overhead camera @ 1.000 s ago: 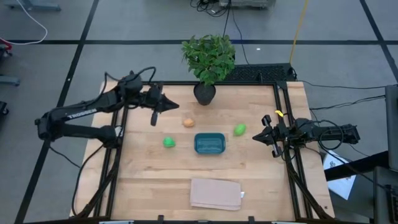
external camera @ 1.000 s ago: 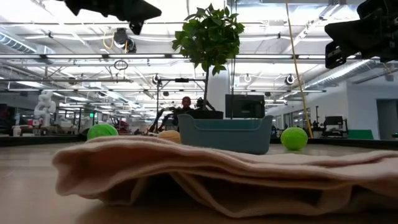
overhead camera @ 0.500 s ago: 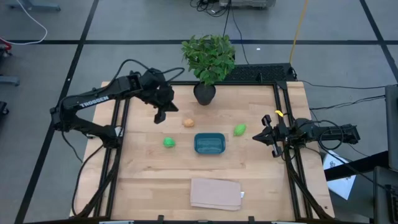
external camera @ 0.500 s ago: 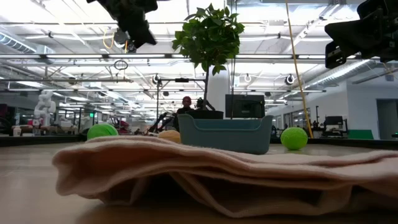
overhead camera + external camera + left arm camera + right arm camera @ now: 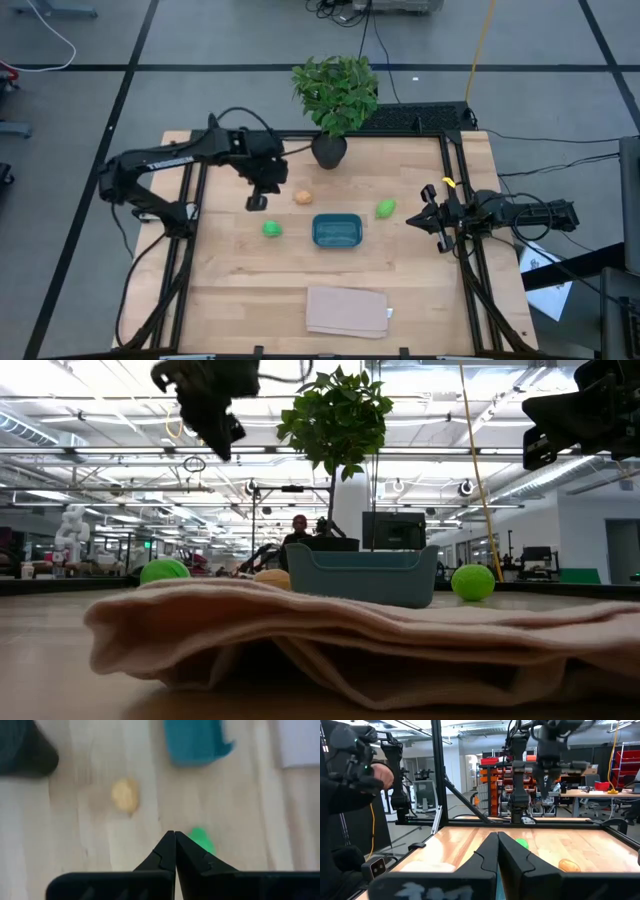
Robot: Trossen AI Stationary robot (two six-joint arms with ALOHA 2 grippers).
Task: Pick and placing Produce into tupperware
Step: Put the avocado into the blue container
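Taking the small shallow teal-blue rectangular plastic container (image 5: 337, 230) as our landmark on the pale wooden tabletop (image 5: 240, 280), we start at the far left, where the dark left arm reaches in over the tabletop edge; its left gripper (image 5: 257, 201) hangs above the wood, up and to the left of the container, with its jaws pressed together and nothing between them. Just below that gripper and left of the container lies a small rounded bright green piece of produce (image 5: 271, 229), well apart from the container wall. A small rounded orange-tan piece of produce (image 5: 303, 197) sits beyond the container's far left corner, near it but not touching. Behind the container stands a leafy green plant in a dark pot (image 5: 333, 100), and on its near side lies a flat tan rectangular pad (image 5: 346, 311). The container itself looks to hold nothing. To its right, a second small rounded bright green piece (image 5: 385, 208) rests on the wood. Farther right, by the tabletop's edge, we see the right gripper (image 5: 428, 214) waiting with its jaws pressed together, holding nothing.
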